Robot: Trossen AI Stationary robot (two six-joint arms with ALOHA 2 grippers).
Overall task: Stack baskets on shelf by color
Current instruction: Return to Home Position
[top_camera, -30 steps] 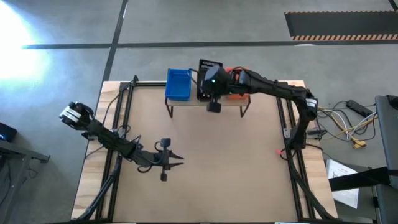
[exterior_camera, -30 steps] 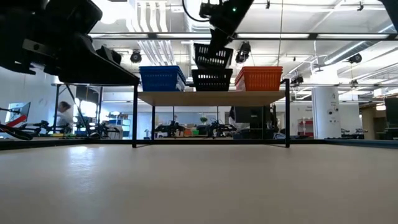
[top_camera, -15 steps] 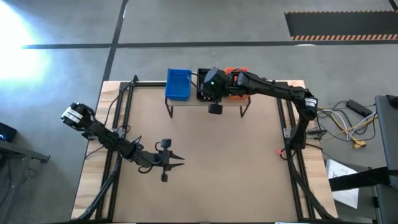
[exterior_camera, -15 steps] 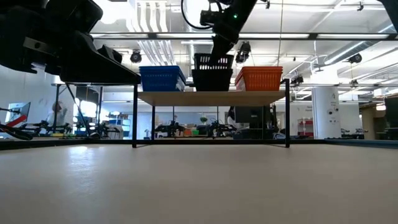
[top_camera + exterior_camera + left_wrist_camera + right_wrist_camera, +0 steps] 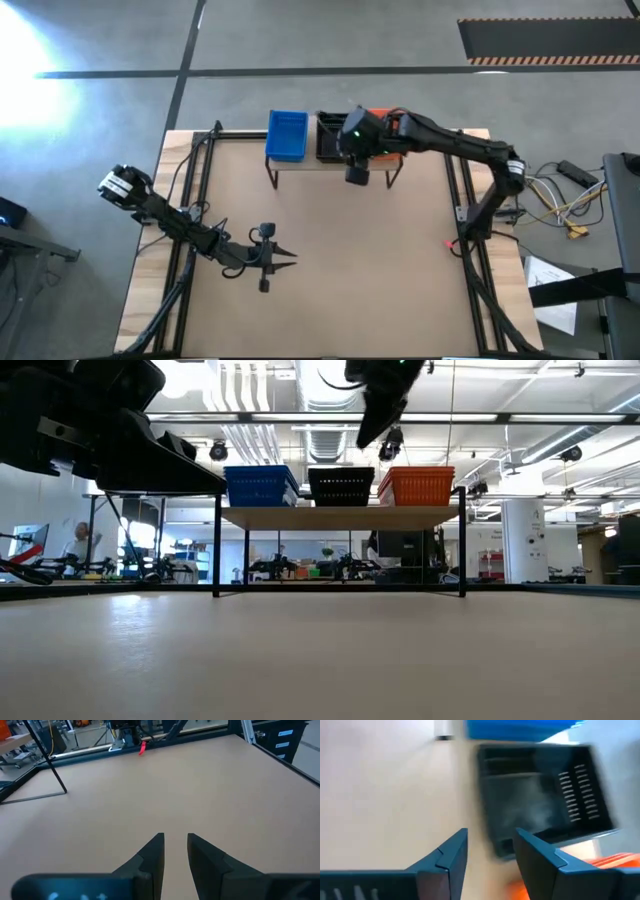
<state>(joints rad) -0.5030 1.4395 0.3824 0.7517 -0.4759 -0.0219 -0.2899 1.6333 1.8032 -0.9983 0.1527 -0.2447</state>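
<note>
At far left, the left arm lies low over the front of the counter (image 5: pixel 350 290), well apart from the shelf. The left hand (image 5: pixel 175 839) has its fingers a narrow gap apart, with nothing between them. We judge it already parked and best left alone.

Moving right, the shelf (image 5: pixel 340 518) stands at the back of the counter with three colours side by side on its board. The blue basket (image 5: pixel 260 487) is first, then the black basket (image 5: pixel 341 486) in the middle. We cannot tell how many are nested in each.

Above the black basket, and a little to its right, hangs the right hand (image 5: pixel 491 836). Its fingers are spread apart and hold nothing. It touches no basket (the low view shows it well above the rims).

Next right is the orange basket (image 5: pixel 415 486), just beside the black one and partly under the right arm in the high view.

With the colours sorted on the shelf, we judge the step in hand to be the right arm's return to rest. To do it well, we raise the hand first. Then we draw it back toward the arm's own side at the right, high enough to pass over the orange basket's rim. We keep the fingers parted so nothing gets pinched. The likeliest fault is a low sweep clipping the orange basket or the shelf's right leg and shifting the stacks.
</note>
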